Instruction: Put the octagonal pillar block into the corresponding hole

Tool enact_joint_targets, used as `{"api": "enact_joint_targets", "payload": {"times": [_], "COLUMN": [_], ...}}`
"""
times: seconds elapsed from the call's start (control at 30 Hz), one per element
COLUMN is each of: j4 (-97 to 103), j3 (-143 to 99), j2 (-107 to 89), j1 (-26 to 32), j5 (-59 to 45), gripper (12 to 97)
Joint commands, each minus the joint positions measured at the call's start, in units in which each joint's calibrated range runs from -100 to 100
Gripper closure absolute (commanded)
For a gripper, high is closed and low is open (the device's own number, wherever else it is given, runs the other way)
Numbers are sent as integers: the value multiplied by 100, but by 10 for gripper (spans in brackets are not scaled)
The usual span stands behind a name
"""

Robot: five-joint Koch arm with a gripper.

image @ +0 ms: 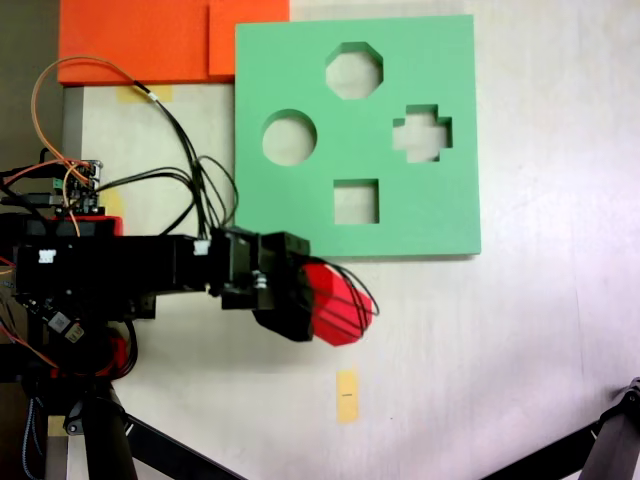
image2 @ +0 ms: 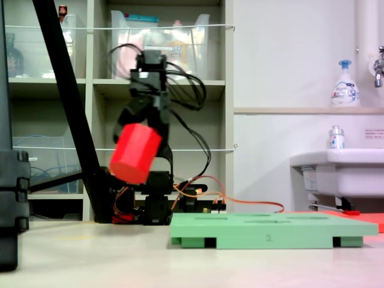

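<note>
Gripper [image2: 135, 135] is closed on the octagonal pillar block [image2: 135, 153]; in this low fixed view the jaws come down onto the top of the red block from either side and the block hangs tilted, well clear of the table [image2: 90, 258]. In the fixed view from above, the gripper [image: 320, 295] sits over the near half of the block [image: 345, 305], with the red face sticking out to the right of the black jaw housing and thin cables crossing it. Exact jaw spread is not readable; it looks set by the block's width.

Block position: in the air, off the green board [image: 300, 210], just beyond its lower edge near the middle of that edge as the view from above shows it.

The corresponding hole [image: 354, 70] is the eight-sided cutout in the top row of the board, well apart from the block, and it is open. The round cutout [image: 289, 137], cross cutout [image: 421, 134] and square cutout [image: 356, 201] lie between or beside.

Progress, by judgement: pick-up done, block lifted. Left to do: carry over the board to the octagonal hole, level and turn the block to match, lower, release.
</note>
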Motion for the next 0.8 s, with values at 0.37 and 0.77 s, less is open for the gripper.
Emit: {"api": "enact_joint_targets", "payload": {"times": [0.37,0.77], "j4": [35,1489], "j3": [159,1255], "j2": [412,2367], "j1": [1988,2403], "j5": [1758,2540], "gripper": [744,744]}}
